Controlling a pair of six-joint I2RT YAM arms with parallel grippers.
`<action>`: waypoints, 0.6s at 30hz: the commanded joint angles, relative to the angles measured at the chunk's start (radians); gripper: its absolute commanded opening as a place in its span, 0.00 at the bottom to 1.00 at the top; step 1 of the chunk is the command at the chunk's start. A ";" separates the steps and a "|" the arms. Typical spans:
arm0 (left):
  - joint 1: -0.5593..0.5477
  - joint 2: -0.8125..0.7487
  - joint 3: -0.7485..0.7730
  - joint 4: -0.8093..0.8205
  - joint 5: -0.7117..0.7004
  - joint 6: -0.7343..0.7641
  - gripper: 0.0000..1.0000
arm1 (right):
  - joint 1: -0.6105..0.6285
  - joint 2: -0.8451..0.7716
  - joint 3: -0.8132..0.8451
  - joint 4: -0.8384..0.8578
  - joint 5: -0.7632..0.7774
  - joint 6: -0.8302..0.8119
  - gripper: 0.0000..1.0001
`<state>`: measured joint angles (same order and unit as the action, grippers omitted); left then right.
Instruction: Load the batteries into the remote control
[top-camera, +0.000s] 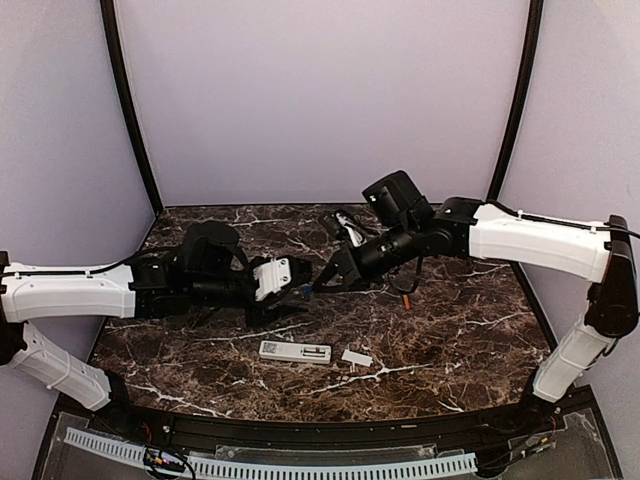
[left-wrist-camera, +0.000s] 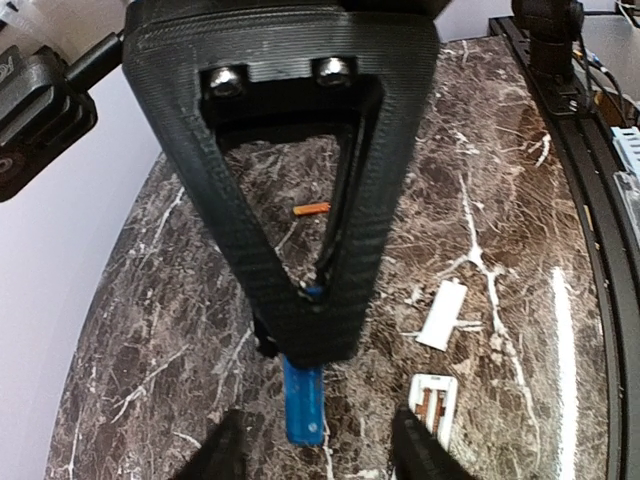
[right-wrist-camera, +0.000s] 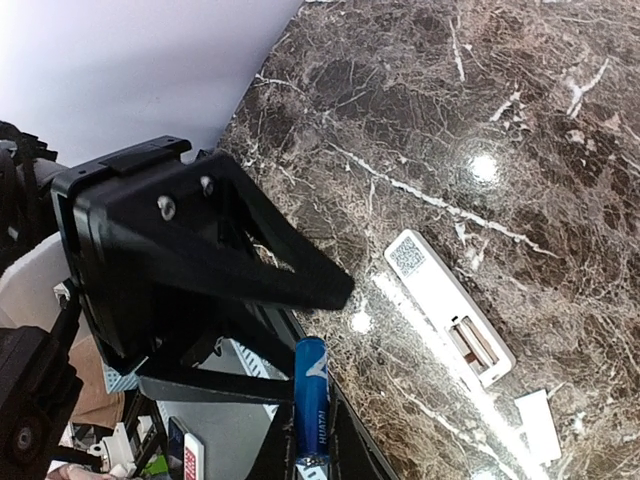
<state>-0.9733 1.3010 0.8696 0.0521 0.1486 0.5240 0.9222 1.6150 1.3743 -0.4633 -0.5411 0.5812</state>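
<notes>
my right hand (left-wrist-camera: 312, 300) clenched one end of the blue battery (left-wrist-camera: 303, 400), my left hand (left-wrist-camera: 322, 452) stood released around it, and the remote control (top-camera: 294, 351) lay nearer on the table (top-camera: 480, 330), long axis left-right.

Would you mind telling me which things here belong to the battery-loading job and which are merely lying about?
Job: remote control, recess open; blue battery, held by the right gripper; orange-red battery on the table; loose white cover.
Lying about: white slotted strip along the near edge.
</notes>
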 joint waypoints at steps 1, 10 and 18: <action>0.010 -0.015 0.040 -0.214 0.106 0.010 0.75 | -0.025 -0.052 -0.069 -0.001 0.046 0.003 0.00; 0.050 0.078 -0.049 -0.266 0.123 0.171 0.85 | -0.110 -0.048 -0.211 0.047 0.017 -0.027 0.00; 0.073 0.337 0.025 -0.251 0.092 0.189 0.90 | -0.158 0.016 -0.216 0.049 -0.051 -0.119 0.00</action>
<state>-0.9092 1.5742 0.8577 -0.1772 0.2478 0.6811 0.7841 1.6005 1.1702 -0.4561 -0.5415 0.5198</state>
